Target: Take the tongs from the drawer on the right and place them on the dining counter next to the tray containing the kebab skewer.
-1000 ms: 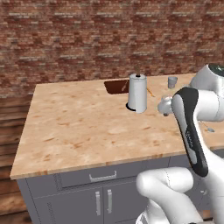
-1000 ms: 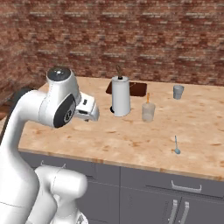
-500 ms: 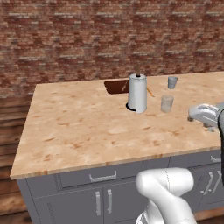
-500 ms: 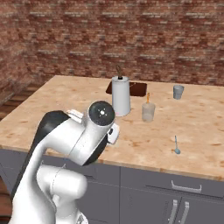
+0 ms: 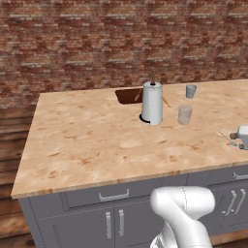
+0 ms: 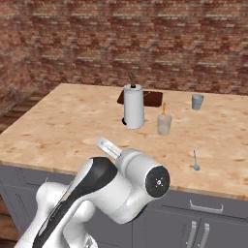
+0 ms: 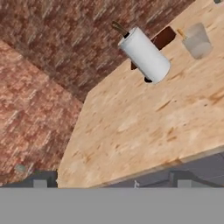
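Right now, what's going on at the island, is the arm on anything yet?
Nothing is held yet. The gripper is open and empty, looking across the dining counter from near its front edge. On the counter stand a paper-towel roll, two cups and a spoon. The tray sits behind the roll at the far edge. No tongs are on the counter, and the cabinet drawer fronts below look closed.

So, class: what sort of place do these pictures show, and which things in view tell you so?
Most likely a kitchen with an island. A long speckled stone dining counter sits on grey cabinets, holding a paper-towel roll, two cups and a spoon, before a brick wall.
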Controlling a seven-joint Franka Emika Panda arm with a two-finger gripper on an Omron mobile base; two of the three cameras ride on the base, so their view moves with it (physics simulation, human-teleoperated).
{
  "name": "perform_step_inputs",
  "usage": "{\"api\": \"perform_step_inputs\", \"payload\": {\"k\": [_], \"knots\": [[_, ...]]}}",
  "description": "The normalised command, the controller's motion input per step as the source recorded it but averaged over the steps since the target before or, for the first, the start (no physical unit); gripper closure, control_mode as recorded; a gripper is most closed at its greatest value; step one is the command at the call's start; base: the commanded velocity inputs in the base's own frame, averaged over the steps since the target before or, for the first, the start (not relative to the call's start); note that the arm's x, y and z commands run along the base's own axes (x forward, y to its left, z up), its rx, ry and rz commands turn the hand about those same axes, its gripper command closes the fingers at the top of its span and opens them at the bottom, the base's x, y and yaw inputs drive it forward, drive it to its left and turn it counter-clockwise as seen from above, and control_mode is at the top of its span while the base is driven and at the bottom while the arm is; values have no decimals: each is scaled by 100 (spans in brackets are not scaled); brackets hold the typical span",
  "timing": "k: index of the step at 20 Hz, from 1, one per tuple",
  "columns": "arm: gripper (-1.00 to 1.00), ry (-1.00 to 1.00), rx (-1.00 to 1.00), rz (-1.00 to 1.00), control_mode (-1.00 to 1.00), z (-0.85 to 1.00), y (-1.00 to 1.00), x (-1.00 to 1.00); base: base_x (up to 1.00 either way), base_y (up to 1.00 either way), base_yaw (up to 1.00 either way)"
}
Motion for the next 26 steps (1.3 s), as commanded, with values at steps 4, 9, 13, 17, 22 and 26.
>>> {"api": "perform_step_inputs", "payload": {"k": [4, 9, 13, 17, 22, 26], "knots": [[-100, -13, 28, -3, -100, -22, -40, -1, 0, 0, 0], [-100, 0, 34, 0, -100, -18, -49, 0, 0, 0, 0], [-100, -3, 31, 0, -100, -20, -46, -1, 0, 0, 0], [-100, -12, 30, 0, -100, -24, -46, -13, 0, 0, 0], [-100, -25, 16, 0, -100, -35, -52, -13, 0, 0, 0], [-100, -32, 1, 0, -100, -48, -44, -5, 0, 0, 0]]}}
